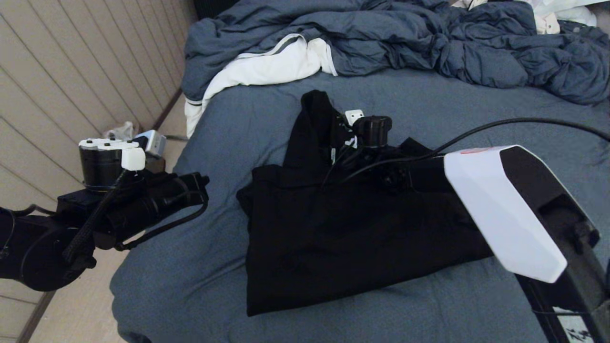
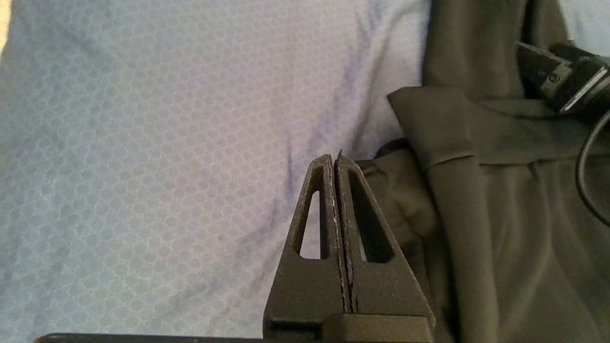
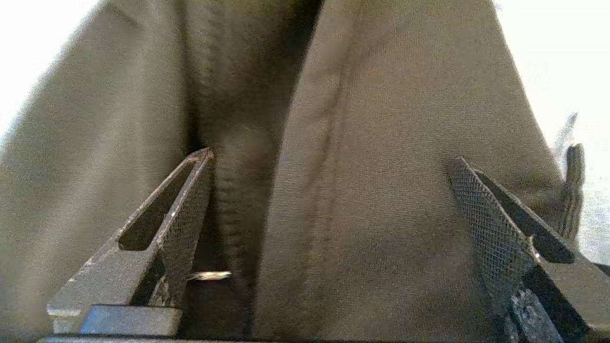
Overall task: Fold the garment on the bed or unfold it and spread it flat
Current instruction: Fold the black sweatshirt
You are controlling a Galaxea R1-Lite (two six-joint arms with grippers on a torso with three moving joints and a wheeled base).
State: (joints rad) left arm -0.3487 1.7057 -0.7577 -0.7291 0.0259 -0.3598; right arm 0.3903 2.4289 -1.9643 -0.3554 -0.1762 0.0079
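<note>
The black long-sleeved hooded sweatshirt (image 1: 343, 228) is seen near the middle of the slate-blue bed (image 1: 190, 267), folded into a rough rectangle with the hood projecting toward the rumpled blue-grey duvet (image 1: 429, 43). Folding is judged well advanced; the hood remains to be tucked and edges squared. The right end effector (image 3: 329, 209) is held over the hood base, jaws spread wide, fabric and zipper line between them but not gripped. The left end effector (image 2: 336, 164) is parked beside the garment's edge, jaws pressed together, empty. A white cloth with a grey stripe (image 1: 267, 66) lies well apart.
</note>
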